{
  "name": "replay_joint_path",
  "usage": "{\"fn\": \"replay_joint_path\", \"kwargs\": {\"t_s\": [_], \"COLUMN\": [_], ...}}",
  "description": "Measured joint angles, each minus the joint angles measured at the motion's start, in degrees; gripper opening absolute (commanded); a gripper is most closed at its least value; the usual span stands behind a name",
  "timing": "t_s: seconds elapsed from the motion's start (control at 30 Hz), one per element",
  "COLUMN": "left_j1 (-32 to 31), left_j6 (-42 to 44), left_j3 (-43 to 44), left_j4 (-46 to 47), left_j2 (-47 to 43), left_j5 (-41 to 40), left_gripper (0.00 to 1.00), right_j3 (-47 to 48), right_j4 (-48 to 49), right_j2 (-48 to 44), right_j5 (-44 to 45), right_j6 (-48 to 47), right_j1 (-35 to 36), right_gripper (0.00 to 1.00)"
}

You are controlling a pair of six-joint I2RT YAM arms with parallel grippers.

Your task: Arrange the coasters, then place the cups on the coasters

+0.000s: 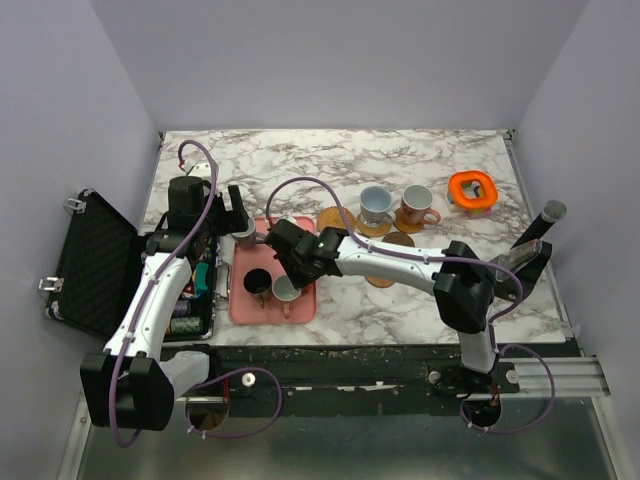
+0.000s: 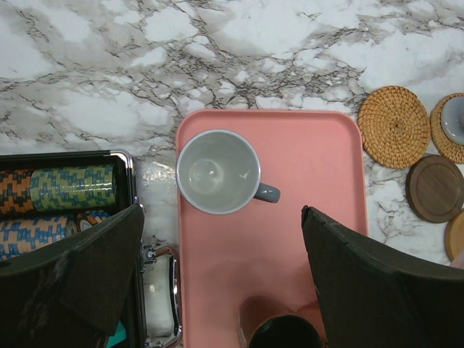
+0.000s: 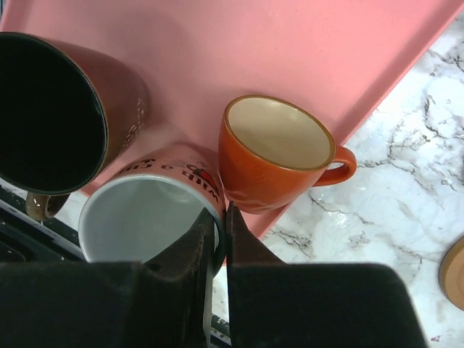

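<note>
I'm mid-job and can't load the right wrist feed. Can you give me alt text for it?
The right gripper is pinched on the rim of a white lettered mug, one finger inside and one outside. An orange cup stands close beside it and a dark mug is at the view's left, on a pink tray, with marble table at the right.

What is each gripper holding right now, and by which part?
Right gripper pinches the white printed mug by its rim wall, one finger inside. Left gripper is open, holding nothing.
</note>
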Motion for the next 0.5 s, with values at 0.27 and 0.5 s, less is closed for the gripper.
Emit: {"fn": "replay_joint_path", "kwargs": {"t_s": [0.27, 0.5], "left_j1": [0.0, -0.2], "left_j6": [0.0, 0.2], "left_j3": [0.0, -0.6], "left_j4": [0.2, 2.6], "left_j2": [-0.6, -3.8], "left_j5": [1.1, 6.1], "left_gripper": [0.98, 0.97], "right_j3": [0.4, 0.4], "right_j4": [0.9, 1.0], "right_j2": [0.4, -3.1], "right_j5": [-0.2, -0.7], "right_j6": [-1.0, -8.4], "right_j1": [-0.1, -0.3], "right_gripper": [0.01, 0.01]}}
